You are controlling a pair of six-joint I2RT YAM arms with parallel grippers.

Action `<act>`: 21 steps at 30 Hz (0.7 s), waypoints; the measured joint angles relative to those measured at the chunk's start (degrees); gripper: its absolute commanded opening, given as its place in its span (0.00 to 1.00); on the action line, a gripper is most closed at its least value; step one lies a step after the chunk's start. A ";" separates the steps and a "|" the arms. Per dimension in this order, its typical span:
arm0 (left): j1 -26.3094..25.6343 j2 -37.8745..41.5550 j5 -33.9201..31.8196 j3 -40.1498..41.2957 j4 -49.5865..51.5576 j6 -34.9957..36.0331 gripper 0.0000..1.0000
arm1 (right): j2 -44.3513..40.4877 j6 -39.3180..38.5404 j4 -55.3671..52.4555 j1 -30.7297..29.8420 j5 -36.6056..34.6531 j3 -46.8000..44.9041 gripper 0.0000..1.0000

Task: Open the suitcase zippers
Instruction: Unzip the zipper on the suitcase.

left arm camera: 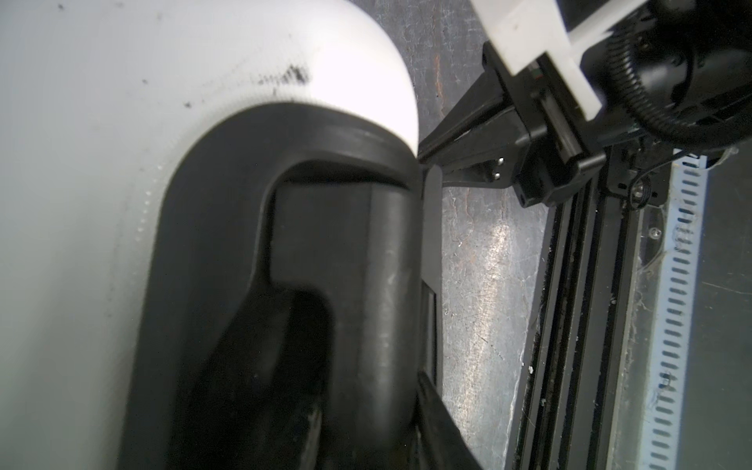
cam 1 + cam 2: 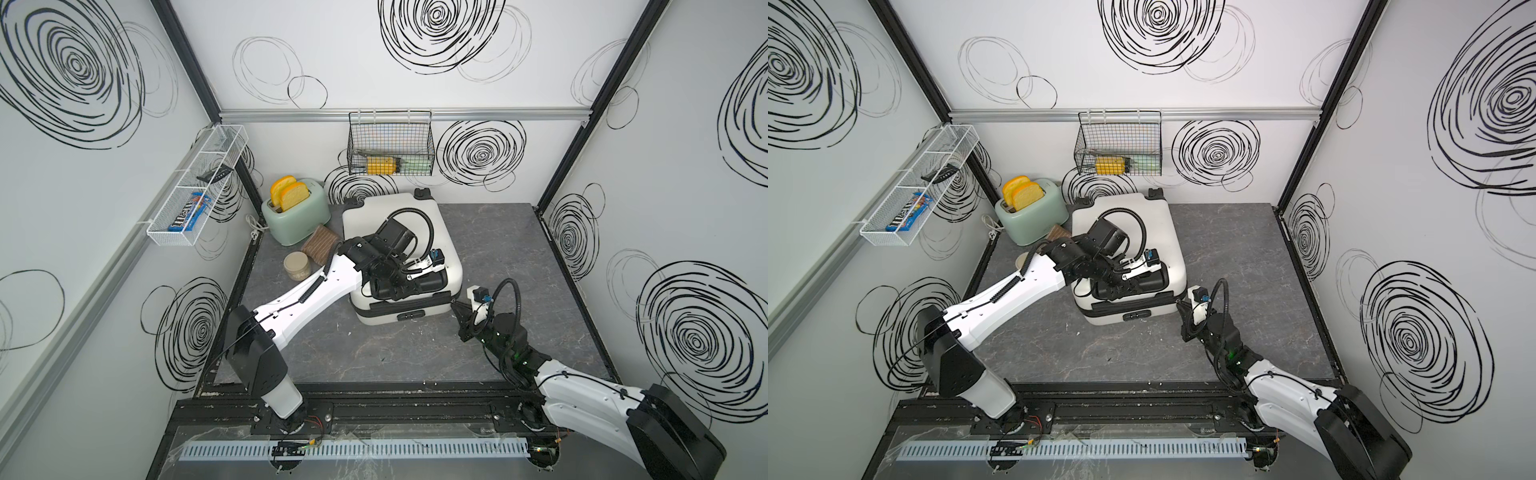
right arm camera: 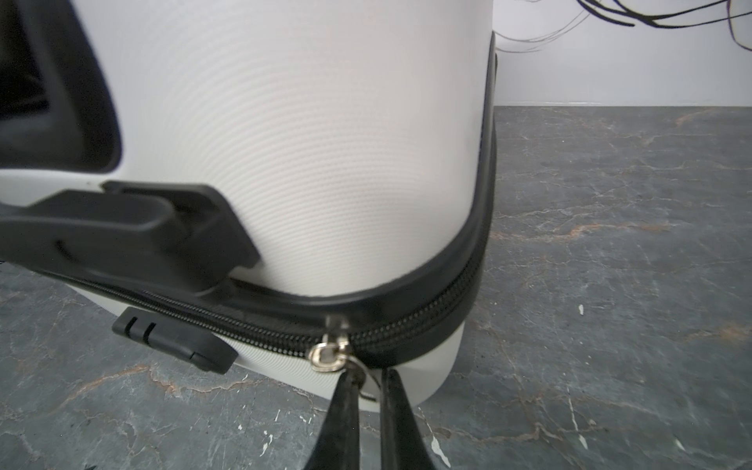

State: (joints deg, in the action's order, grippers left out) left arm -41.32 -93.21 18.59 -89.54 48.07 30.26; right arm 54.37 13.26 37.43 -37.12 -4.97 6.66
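One dark grey, marble-patterned tabletop [image 2: 498, 257] is seen. It is closed in on three sides by white walls [image 2: 374, 75] covered with black scribbled spirals.

One small white hard-shell suitcase [image 2: 361, 224] is laid flat on its broad side near the middle of this surface, a little toward the far left. Its long axis is directed from near to far and is only slightly turned. The end with the black pull-out handle [image 1: 358, 264] is pointed to the near side, and the two black wheels [image 2: 422, 194] are pointed to the far wall. One thin black zipper band [image 3: 407, 323] is seen around the seam, and one silver metal zipper pull [image 3: 327, 358] is found on it at the near right corner.

Two arms are counted. The right gripper [image 3: 370, 390] is placed low at that corner. Its fingers are almost together, and the thin tab of the pull is pinched between them. The left gripper [image 2: 388, 289] is set on top of the suitcase at the handle. One finger is seen on each side of the handle bar, but whether the bar is squeezed cannot be told.

One mint-green toaster [image 2: 297, 216] with two yellow toast slices [image 2: 291, 193] is placed just left of the far left corner of the suitcase. One round beige jar [image 2: 296, 264] and one brown ridged block [image 2: 322, 243] are found near it.

Two wire baskets are counted: one white basket [image 2: 166, 241] on the left wall and one black basket [image 2: 390, 124] on the far wall.
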 measured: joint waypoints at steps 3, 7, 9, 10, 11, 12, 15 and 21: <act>0.00 0.00 -0.28 0.00 -0.28 -0.31 0.07 | 0.00 0.02 -1.20 0.66 0.13 0.48 0.00; 0.00 0.00 -0.61 0.07 -0.13 -0.66 0.07 | 0.02 0.04 -3.41 2.34 -0.44 1.86 0.00; 0.00 0.00 -0.63 0.20 -0.15 -0.70 0.07 | 0.02 0.04 -4.00 3.13 -0.44 2.32 0.00; -0.04 0.00 -0.61 0.22 -0.15 -0.72 0.07 | 0.02 0.02 -4.31 3.45 -0.33 2.51 0.00; -0.04 0.00 -0.61 0.31 -0.28 -0.72 0.07 | 0.02 0.00 -4.50 3.74 -0.13 2.58 0.00; -0.11 0.04 -0.55 0.48 -0.42 -0.74 0.07 | 0.02 -0.02 -4.66 4.04 0.11 2.64 0.00; -0.31 0.52 -0.52 1.31 -0.72 -0.72 0.07 | 0.13 -0.55 -5.33 5.35 1.40 2.86 0.00; -0.90 1.90 0.07 2.75 -1.46 -0.61 0.09 | 1.09 -2.34 -7.23 10.51 6.29 4.81 0.00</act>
State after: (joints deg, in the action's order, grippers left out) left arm -42.22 -91.31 18.65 -86.78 46.61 29.65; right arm 55.46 10.92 30.20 -26.61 1.32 11.46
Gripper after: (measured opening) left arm 0.318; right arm 0.038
